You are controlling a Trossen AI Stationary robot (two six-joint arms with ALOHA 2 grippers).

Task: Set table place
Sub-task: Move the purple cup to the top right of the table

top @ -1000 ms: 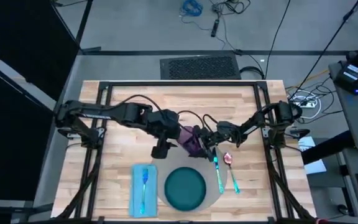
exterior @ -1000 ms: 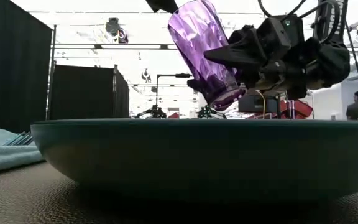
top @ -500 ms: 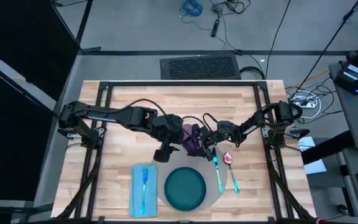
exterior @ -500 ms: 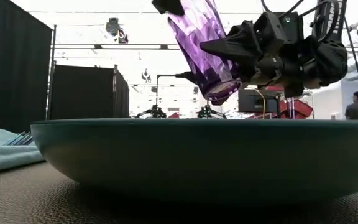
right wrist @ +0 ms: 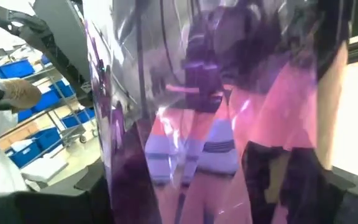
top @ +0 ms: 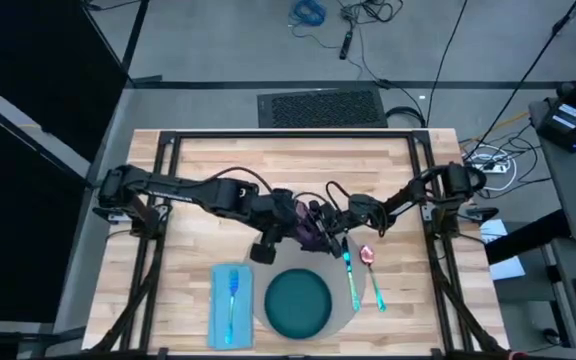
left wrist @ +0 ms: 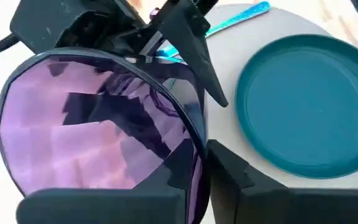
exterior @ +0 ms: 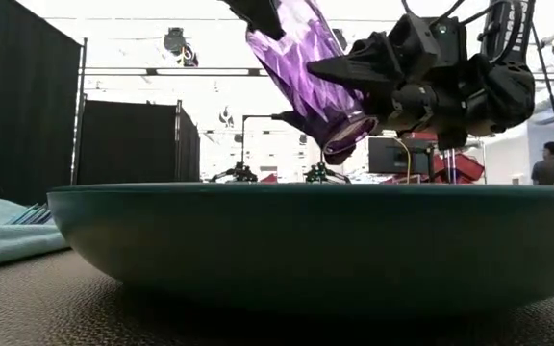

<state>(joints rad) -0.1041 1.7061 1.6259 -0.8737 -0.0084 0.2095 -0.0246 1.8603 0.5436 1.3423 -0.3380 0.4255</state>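
A purple faceted cup (top: 306,228) (exterior: 306,67) hangs tilted above the table's middle, just beyond the dark teal plate (top: 298,303) on the grey round placemat (top: 360,298). Both grippers are shut on it. My left gripper (top: 290,222) (exterior: 258,10) is at its rim end. My right gripper (top: 330,226) (exterior: 354,77) is at its lower body. On the mat right of the plate lies a blue-handled knife (top: 351,277), and a spoon (top: 371,265) lies on the bare wood just beyond the mat. A fork (top: 232,300) lies on the light blue napkin (top: 228,310). My left gripper holds the cup by its rim wall (left wrist: 194,149). One finger (left wrist: 232,171) shows outside the wall, and a dark shape shows through the wall inside. It comes from the table's left. The cup is lifted clear, mouth end up and leaning left. My right gripper pinches the cup's lower body (exterior: 339,106) between its two fingers (exterior: 339,69), coming level from the table's right and lying across the cup. The cup fills the space between the fingers in the right wrist view (right wrist: 229,124). The base (exterior: 349,130) hangs clear above the plate's level.
The table (top: 198,180) has bare wood on its far half and at both sides. Its black frame rails (top: 288,133) run along the edges. The plate's rim (exterior: 287,192) fills the foreground of the low view. A person (exterior: 553,163) stands far off in the room behind.
The cup has tipped further over: its mouth end has swung toward the table's left and its base has risen a little beside my right gripper. My left arm has reached further toward the table's right. Both grippers have kept their hold.
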